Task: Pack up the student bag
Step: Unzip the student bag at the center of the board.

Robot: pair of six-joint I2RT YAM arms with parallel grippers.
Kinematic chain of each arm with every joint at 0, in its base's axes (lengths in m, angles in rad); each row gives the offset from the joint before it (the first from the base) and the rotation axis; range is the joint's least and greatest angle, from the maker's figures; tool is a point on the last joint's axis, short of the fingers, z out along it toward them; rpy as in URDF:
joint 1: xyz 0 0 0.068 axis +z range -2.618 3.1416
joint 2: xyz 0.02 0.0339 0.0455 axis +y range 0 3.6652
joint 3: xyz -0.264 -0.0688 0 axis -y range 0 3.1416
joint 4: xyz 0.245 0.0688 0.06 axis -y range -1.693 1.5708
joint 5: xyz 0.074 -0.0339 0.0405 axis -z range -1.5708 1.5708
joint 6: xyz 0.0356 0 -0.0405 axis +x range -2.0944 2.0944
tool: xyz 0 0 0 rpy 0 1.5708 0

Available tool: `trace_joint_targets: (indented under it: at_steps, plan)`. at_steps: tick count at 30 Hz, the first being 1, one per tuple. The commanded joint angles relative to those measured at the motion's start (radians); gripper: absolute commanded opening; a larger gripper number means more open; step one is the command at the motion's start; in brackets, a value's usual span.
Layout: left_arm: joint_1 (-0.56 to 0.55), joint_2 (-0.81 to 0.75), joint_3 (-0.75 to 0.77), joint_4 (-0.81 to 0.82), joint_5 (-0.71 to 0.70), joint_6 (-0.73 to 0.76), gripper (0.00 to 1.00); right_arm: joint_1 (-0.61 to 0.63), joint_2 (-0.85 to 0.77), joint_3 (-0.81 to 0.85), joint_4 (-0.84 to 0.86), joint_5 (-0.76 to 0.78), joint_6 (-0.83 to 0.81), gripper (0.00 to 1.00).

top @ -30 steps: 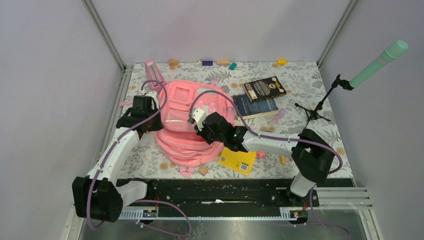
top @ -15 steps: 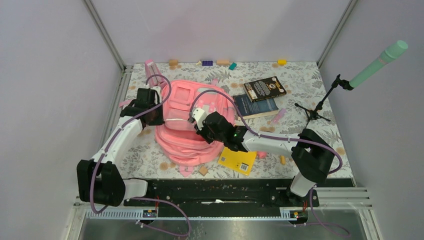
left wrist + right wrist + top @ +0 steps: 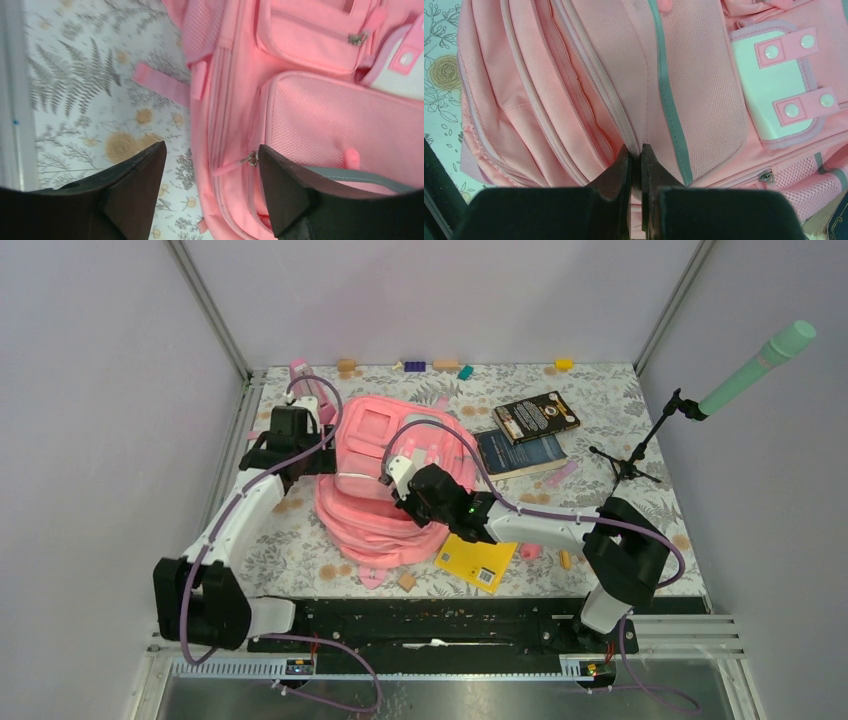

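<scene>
Pink student bag (image 3: 375, 490), a thin seam fold pinched in the closed jaws of the right gripper (image 3: 636, 150), lies front-up left of centre on the tabletop (image 3: 620, 410). The left gripper (image 3: 211, 147) holds its jaws open astride a side zip pull (image 3: 248, 160). Risk: the slim pinch slips, the soft bag shifts, and the open jaws close beside the pull.

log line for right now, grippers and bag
left gripper: open, over zipper pull | right gripper: shut on student bag seam | yellow book: on table, unpacked

Overhead plus wrist close-ups (bag (image 3: 350, 515) shared)
</scene>
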Motion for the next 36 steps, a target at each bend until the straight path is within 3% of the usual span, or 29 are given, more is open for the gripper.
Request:
trace_joint_targets:
  at_steps: [1, 5, 9, 14, 19, 30, 32, 36]
  plan:
    - [-0.052, -0.177, -0.047, 0.111, -0.155, 0.045, 0.72, 0.007, -0.057, -0.010, -0.004, -0.006, 0.017, 0.00]
    - [-0.109, -0.347, -0.173, 0.145, -0.123, 0.119, 0.73, 0.005, -0.065, -0.018, 0.005, -0.010, 0.016, 0.00]
    - [-0.168, -0.513, -0.320, 0.228, 0.088, 0.283, 0.74, -0.004, -0.084, -0.034, 0.021, -0.032, 0.018, 0.00]
    - [-0.294, -0.636, -0.425, 0.280, 0.104, 0.431, 0.75, -0.018, -0.103, -0.047, 0.025, -0.060, 0.016, 0.00]
    - [-0.376, -0.590, -0.434, 0.292, 0.048, 0.503, 0.83, -0.025, -0.110, -0.057, 0.033, -0.084, 0.014, 0.00]
    - [-0.446, -0.435, -0.416, 0.389, -0.057, 0.582, 0.87, -0.029, -0.113, -0.063, 0.039, -0.134, 0.014, 0.00]
    - [-0.448, -0.426, -0.422, 0.405, -0.064, 0.580, 0.83, -0.032, -0.111, -0.063, 0.043, -0.140, 0.017, 0.00]
    - [-0.448, -0.391, -0.407, 0.413, -0.077, 0.549, 0.60, -0.033, -0.116, -0.064, 0.049, -0.147, 0.029, 0.00]
